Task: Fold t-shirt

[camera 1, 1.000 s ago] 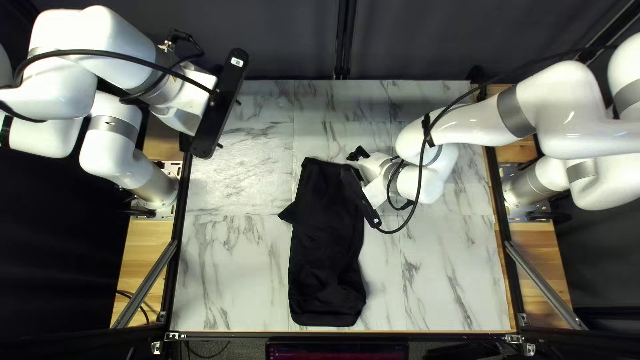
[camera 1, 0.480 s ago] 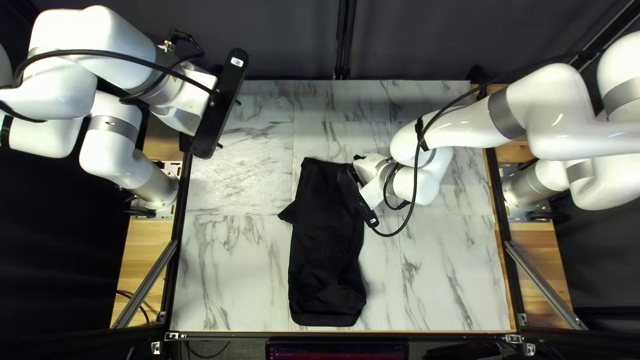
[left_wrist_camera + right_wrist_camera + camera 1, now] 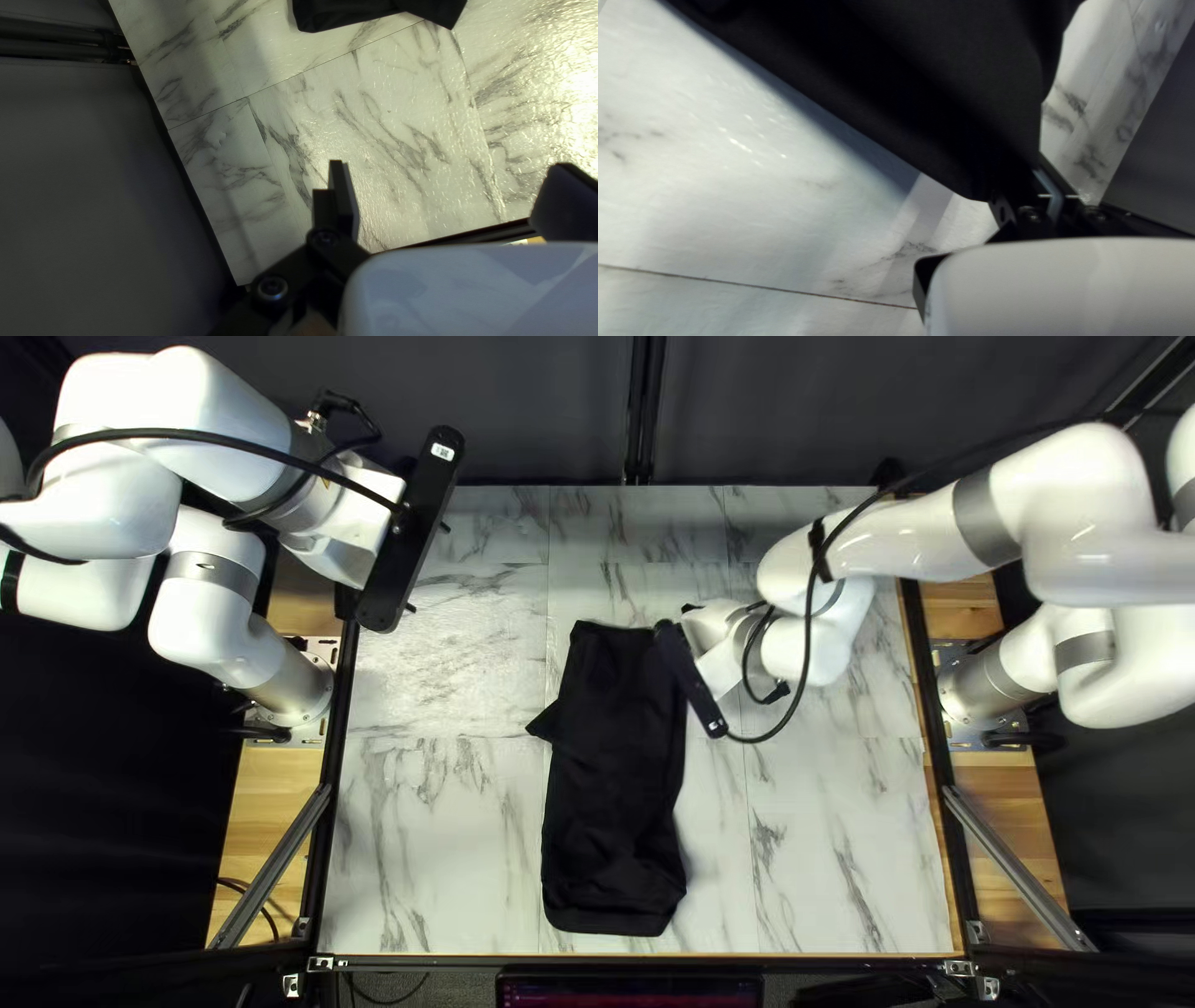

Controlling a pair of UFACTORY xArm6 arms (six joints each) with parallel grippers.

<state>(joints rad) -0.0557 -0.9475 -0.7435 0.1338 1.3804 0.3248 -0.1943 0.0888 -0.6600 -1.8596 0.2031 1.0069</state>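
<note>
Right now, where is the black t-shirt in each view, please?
Top left view: the t-shirt spans from the centre toward the bottom.
Left wrist view: only part of it shows, ahead of the left gripper.
Right wrist view: ahead of the right gripper, which holds it.
Shared landmark: the marble-patterned tabletop.

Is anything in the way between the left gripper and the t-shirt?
Nothing visible stands between the left gripper and the black t-shirt; only marbled tabletop separates them. The right gripper holds the shirt from its other side, outside that gap.
</note>
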